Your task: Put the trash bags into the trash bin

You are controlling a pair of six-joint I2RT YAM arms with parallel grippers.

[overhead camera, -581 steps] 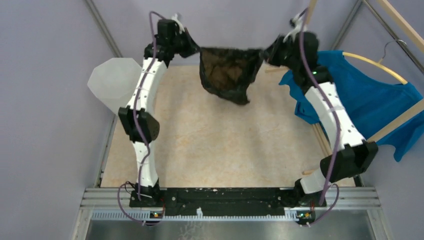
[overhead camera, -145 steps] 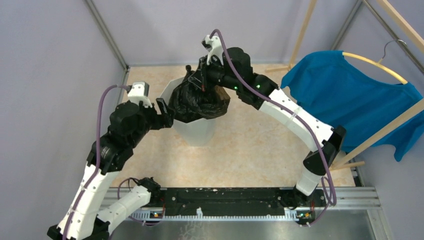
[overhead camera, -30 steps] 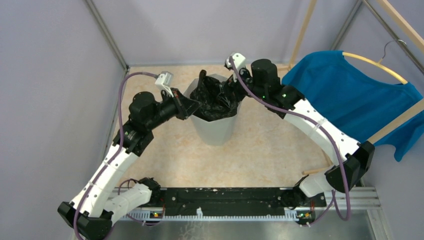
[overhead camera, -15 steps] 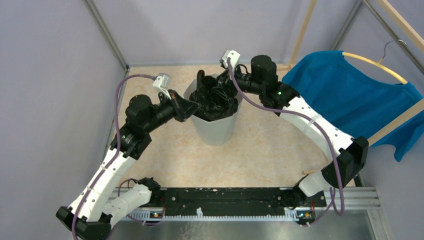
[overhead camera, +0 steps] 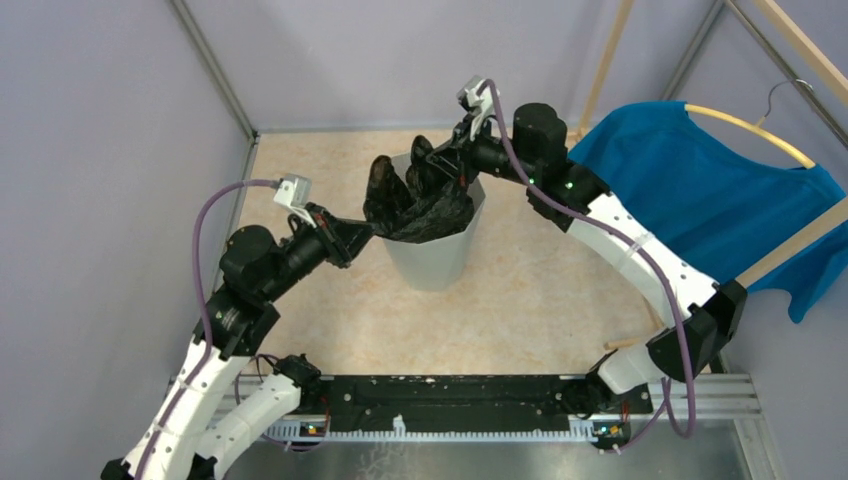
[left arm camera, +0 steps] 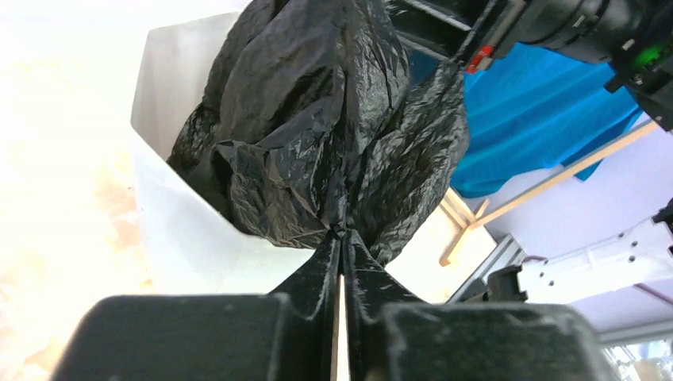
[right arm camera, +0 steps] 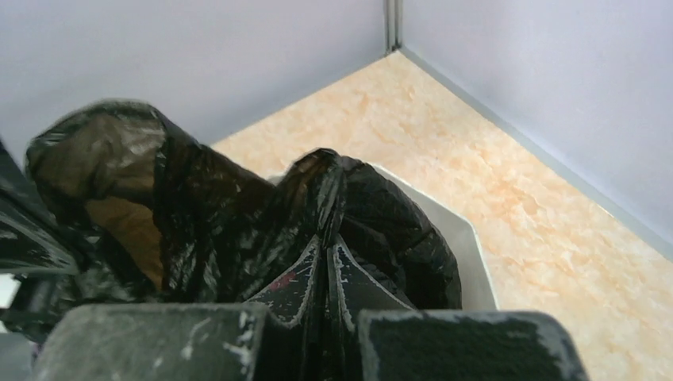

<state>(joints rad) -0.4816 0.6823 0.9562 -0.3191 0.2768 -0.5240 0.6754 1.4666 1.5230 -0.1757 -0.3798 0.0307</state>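
The glossy black trash bag sits bunched in the mouth of the translucent white trash bin, partly above the rim. My left gripper is shut on the bag's near-left edge, just outside the bin's left rim; in the left wrist view it pinches the bag over the bin wall. My right gripper is shut on the bag's far edge above the rim; in the right wrist view it grips the bag with the bin rim behind.
A blue T-shirt hangs on a wooden hanger and rack at the right. Purple walls close the cell on left and back. The bin stands mid-table on the beige surface. The black base rail runs along the near edge.
My left gripper has pulled back to the left, drawing the bag's edge out over the bin's left rim. My right gripper has shifted slightly.
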